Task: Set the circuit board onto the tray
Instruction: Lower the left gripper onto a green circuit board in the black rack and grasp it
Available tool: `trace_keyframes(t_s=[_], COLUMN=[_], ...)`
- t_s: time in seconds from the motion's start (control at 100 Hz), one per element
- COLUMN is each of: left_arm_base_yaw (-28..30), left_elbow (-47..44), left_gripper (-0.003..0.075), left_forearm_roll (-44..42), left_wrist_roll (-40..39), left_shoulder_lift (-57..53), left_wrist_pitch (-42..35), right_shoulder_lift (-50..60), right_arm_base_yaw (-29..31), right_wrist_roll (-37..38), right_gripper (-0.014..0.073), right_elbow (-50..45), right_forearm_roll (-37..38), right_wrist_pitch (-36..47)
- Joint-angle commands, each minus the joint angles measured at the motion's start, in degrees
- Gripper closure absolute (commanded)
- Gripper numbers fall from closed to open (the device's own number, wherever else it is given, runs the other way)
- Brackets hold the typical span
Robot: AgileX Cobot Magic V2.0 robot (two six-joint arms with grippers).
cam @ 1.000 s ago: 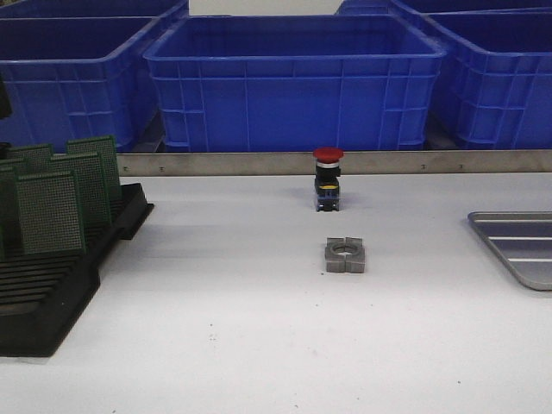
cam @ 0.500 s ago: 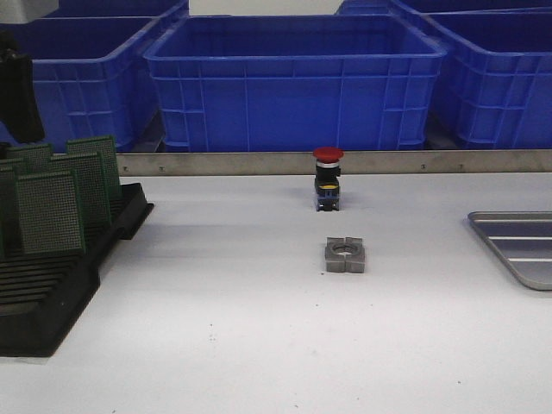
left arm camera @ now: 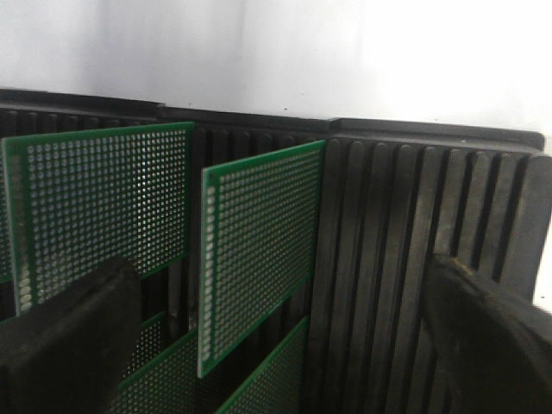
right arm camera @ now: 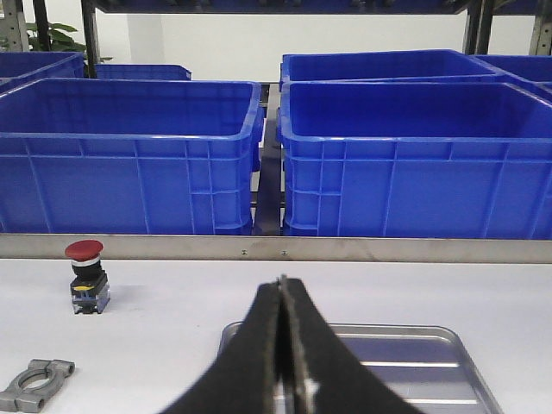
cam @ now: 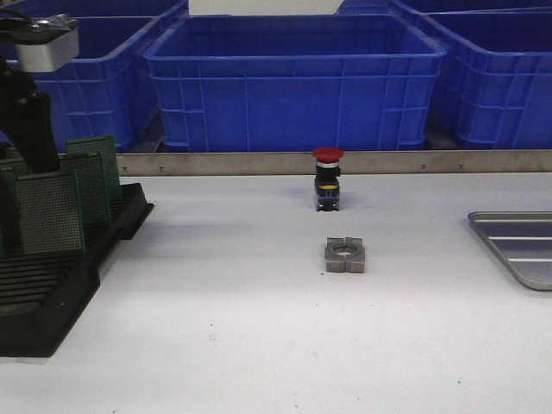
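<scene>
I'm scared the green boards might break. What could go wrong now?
1. The left gripper, open, hangs over boards standing close together in the black rack; it might bump a neighbour of the circuit board.
2. The tray lies far across the table, past the red button and metal clamp.

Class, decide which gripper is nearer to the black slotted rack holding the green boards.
Left. The left gripper hangs open directly over the rack and its boards; the right gripper is shut, short of the tray.
</scene>
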State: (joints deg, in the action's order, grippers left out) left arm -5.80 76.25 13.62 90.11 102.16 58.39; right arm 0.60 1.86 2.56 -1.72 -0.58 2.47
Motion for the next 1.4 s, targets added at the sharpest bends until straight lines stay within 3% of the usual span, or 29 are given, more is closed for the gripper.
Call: trace_keyframes(t_s=[0.0, 0.41, 0.5, 0.62, 0.93, 1.2, 1.39], left_arm_base_yaw=[0.1, 0.1, 0.1, 0.1, 0.1, 0.1, 0.1], left_elbow=[1.8, 1.8, 1.8, 1.8, 1.8, 1.9, 5.2], left_gripper=[0.0099, 0.0101, 0.0132, 0.0261, 0.0739, 0.0739, 0.0739], left_forearm_roll=[1.8, 3.4, 3.4, 3.4, 3.4, 3.4, 3.4], left_wrist_roll=[0.2, 0.2, 0.2, 0.2, 0.2, 0.2, 0.2], left_shoulder_lift=[-1.7, 1.1, 1.1, 1.1, 1.1, 1.0, 0.6], left_wrist_pitch=[-1.1, 1.0, 0.9, 0.9, 0.2, 1.1, 9.0], right_shoulder_lift=[1.0, 1.0, 1.0, 1.0, 1.0, 1.0, 1.0], right_arm_base_yaw=[0.1, 0.1, 0.1, 0.1, 0.1, 0.1, 0.1], right_wrist_roll=[-0.1, -0.1, -0.1, -0.1, -0.1, -0.1, -0.1], right_gripper=[0.0663, 0.0663, 0.0663, 0.0663, 0.0663, 0.0663, 0.0663], right_elbow=[-0.2, -0.2, -0.2, -0.2, -0.2, -0.2, -0.2], right_forearm_roll=[0.6, 0.6, 0.6, 0.6, 0.6, 0.6, 0.6], right_wrist_pitch=[4.6, 4.6, 4.6, 4.6, 4.6, 4.6, 4.6])
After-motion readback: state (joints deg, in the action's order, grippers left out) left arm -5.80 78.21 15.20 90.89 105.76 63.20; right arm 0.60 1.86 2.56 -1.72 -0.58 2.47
